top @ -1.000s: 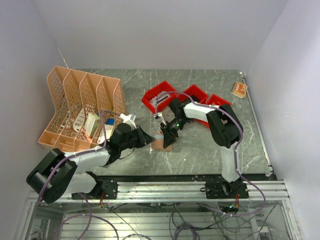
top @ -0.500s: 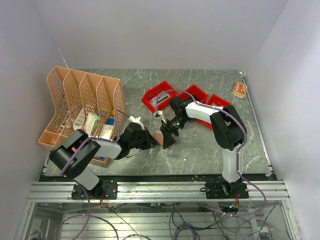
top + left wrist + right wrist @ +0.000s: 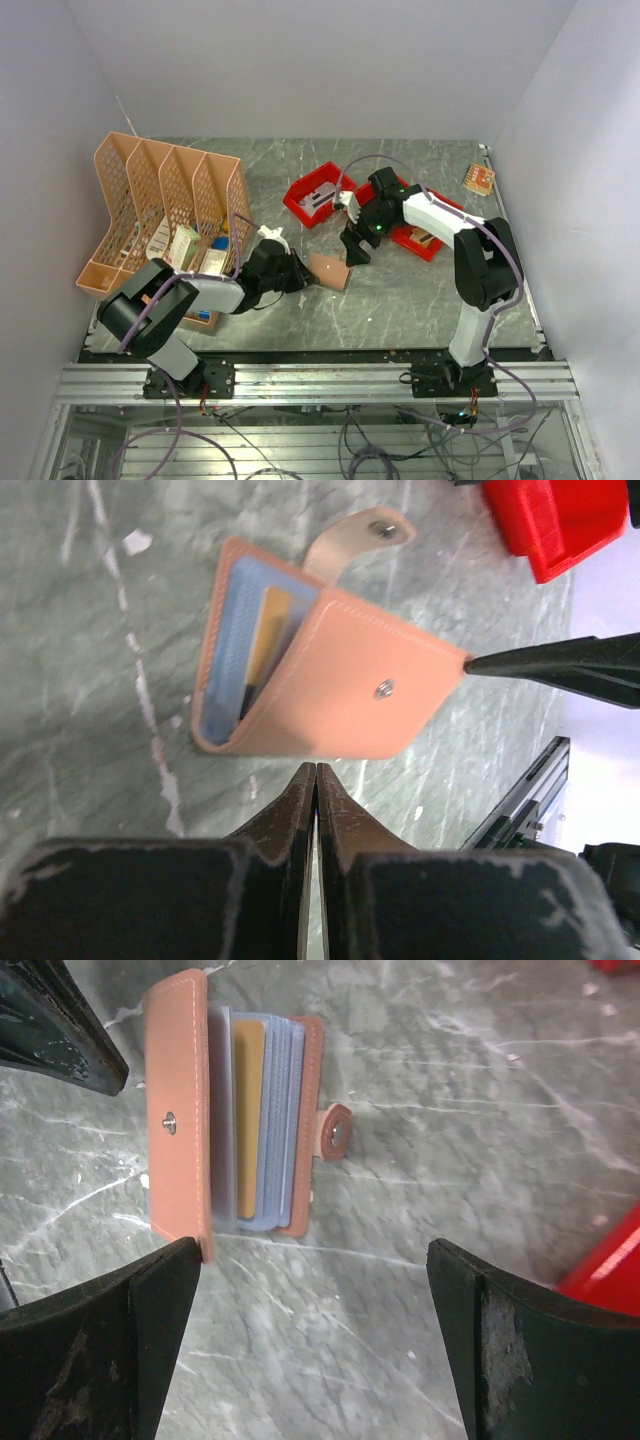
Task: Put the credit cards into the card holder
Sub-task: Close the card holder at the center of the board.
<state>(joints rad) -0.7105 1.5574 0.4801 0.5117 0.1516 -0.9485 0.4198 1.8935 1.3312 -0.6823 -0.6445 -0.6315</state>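
Pointing toward 3 o'clock with its jaws pressed together and empty, the left gripper [image 3: 302, 277] is sitting just beside the card holder [image 3: 330, 270], which is lying half open on the table [image 3: 420, 300], a yellow card [image 3: 268, 630] showing inside. At the holder's 1 o'clock the right gripper [image 3: 355, 250] is hovering, jaws wide apart, with red bins [image 3: 318, 195] at 12 o'clock beyond.

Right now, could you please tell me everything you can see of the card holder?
The card holder is a small tan leather-like wallet with stitched edges and a metal snap stud on its cover. It lies partly open on the marbled table, strap tab out flat, greyish-blue pockets showing, a yellow-orange card in one. The shut left hand sits at its edge; contact is unclear. The open right hand hovers apart.
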